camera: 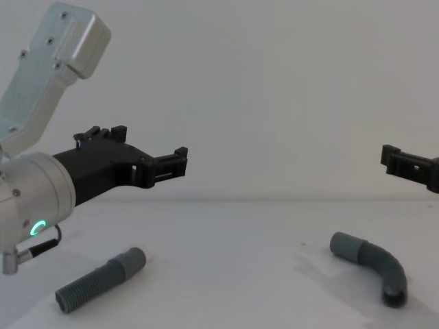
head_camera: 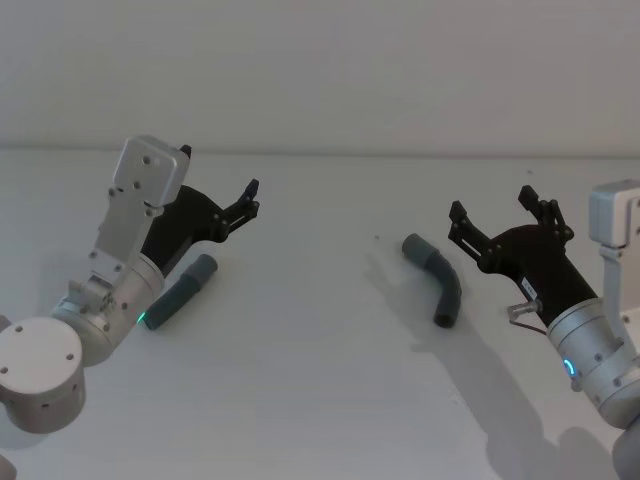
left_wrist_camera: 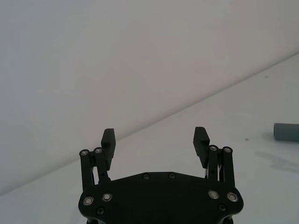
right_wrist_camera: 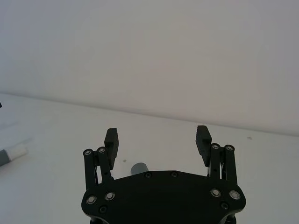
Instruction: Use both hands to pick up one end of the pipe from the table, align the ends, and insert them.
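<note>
Your left gripper (head_camera: 250, 198) hovers wide open above the ribbed piece (head_camera: 180, 300) at nine o'clock on the table (head_camera: 320, 390). Your right gripper (head_camera: 492, 205), equally wide, hangs beside the elbow (head_camera: 438, 280) at three, so each arm likely takes the piece on its own side.

- No text, label, brand, number or sign can be read anywhere.
</note>
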You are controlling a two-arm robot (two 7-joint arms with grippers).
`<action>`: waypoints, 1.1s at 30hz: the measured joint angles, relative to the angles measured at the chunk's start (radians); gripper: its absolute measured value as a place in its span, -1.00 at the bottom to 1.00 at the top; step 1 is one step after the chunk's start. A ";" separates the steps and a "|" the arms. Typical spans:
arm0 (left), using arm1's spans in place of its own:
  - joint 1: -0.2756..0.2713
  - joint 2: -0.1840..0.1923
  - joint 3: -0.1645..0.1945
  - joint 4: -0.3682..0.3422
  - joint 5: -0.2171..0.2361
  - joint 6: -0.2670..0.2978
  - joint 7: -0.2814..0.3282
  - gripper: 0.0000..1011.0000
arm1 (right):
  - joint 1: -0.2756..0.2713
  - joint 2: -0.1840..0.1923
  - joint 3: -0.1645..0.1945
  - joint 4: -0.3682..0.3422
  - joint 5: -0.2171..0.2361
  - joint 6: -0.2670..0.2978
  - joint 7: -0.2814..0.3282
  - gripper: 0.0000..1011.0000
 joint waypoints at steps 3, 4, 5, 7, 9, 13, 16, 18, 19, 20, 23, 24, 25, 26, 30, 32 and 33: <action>0.000 0.000 0.000 0.000 0.000 0.000 0.000 0.98 | 0.000 0.000 0.000 0.000 0.000 0.000 0.000 0.98; 0.000 0.000 0.000 0.000 0.000 0.000 0.000 0.98 | 0.000 0.000 0.000 0.000 0.000 0.000 0.000 0.98; 0.000 0.000 0.000 0.000 0.000 0.000 0.000 0.98 | 0.000 0.000 0.000 0.000 0.000 0.000 0.000 0.98; 0.000 0.000 0.000 0.000 0.000 0.000 0.000 0.98 | 0.000 0.000 0.000 0.000 0.000 0.000 0.000 0.98; 0.000 0.000 0.000 0.000 0.000 0.000 0.000 0.98 | 0.000 0.000 0.000 0.000 0.000 0.000 0.000 0.98; 0.000 0.000 0.000 0.000 0.000 0.000 0.000 0.98 | 0.000 0.000 0.000 0.000 0.000 0.000 0.000 0.98; 0.000 0.000 0.000 0.000 0.000 0.000 0.000 0.98 | 0.000 0.000 0.000 0.000 0.000 0.000 0.000 0.98; 0.000 0.000 0.000 0.000 0.000 0.000 0.000 0.98 | 0.000 0.000 0.000 0.000 0.000 0.000 0.000 0.98; 0.000 0.000 0.000 0.000 0.000 0.000 0.000 0.98 | 0.000 0.000 0.000 0.000 0.000 0.000 0.000 0.98; 0.000 0.000 0.000 0.000 0.000 0.000 0.000 0.98 | 0.000 0.000 0.000 0.000 0.000 0.000 0.000 0.98; 0.000 0.000 0.000 0.000 0.000 0.000 0.000 0.98 | 0.000 0.000 0.000 0.000 0.000 0.000 0.000 0.98; 0.000 0.000 0.000 0.000 0.000 0.000 0.000 0.98 | 0.000 0.000 0.000 0.000 0.000 0.000 0.000 0.98; 0.000 0.000 0.000 0.000 0.000 0.000 0.000 0.98 | 0.000 0.000 0.000 0.000 0.000 0.000 0.000 0.98; 0.000 0.000 0.000 0.000 0.000 0.000 0.000 0.98 | 0.000 0.000 0.000 0.000 0.000 0.000 0.000 0.98; 0.001 0.000 -0.001 0.000 -0.001 0.004 -0.001 0.98 | 0.002 -0.001 -0.001 0.001 -0.001 0.001 0.002 0.98; 0.002 0.000 -0.003 -0.003 -0.004 0.013 -0.004 0.98 | 0.008 -0.002 -0.005 0.005 -0.003 0.006 0.004 0.98; 0.002 0.000 -0.004 -0.004 -0.007 0.018 -0.007 0.98 | 0.012 -0.002 -0.007 0.007 -0.005 0.011 0.005 0.98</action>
